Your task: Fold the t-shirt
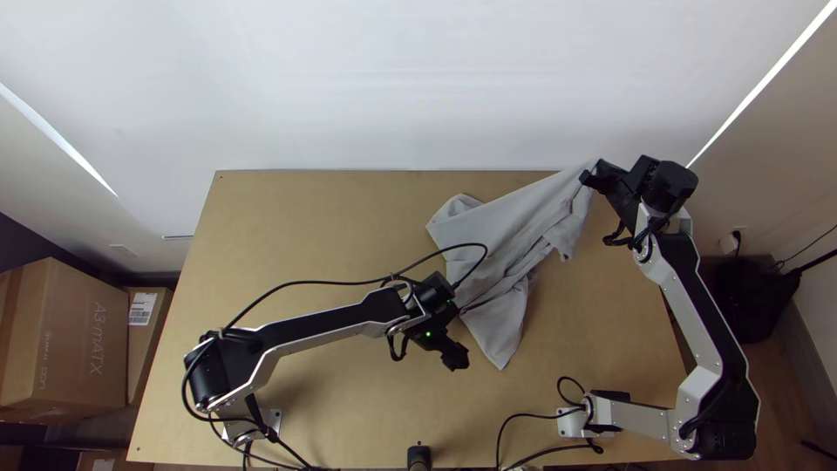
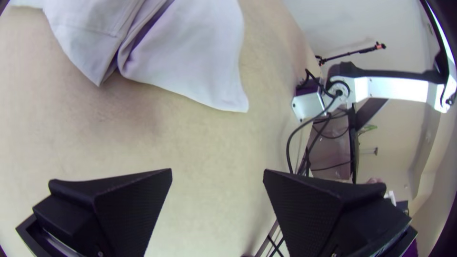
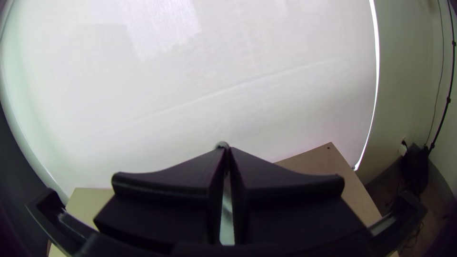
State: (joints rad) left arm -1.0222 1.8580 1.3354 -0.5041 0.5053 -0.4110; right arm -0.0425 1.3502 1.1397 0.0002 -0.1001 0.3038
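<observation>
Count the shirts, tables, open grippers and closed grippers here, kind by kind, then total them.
T-shirt: 1
Table: 1
Open, the left gripper: 1
Closed on the shirt, the right gripper: 1
Total: 4

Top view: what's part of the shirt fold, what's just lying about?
In the job:
t-shirt, loosely bunched on the table
right claw, shut on one end
left claw, open, above the table

Lying about:
large cardboard box, left of table
smaller box beside it
dark bundle on floor, right

Wooden table [image 1: 323, 227] — bunched grey t-shirt [image 1: 501, 234]
</observation>
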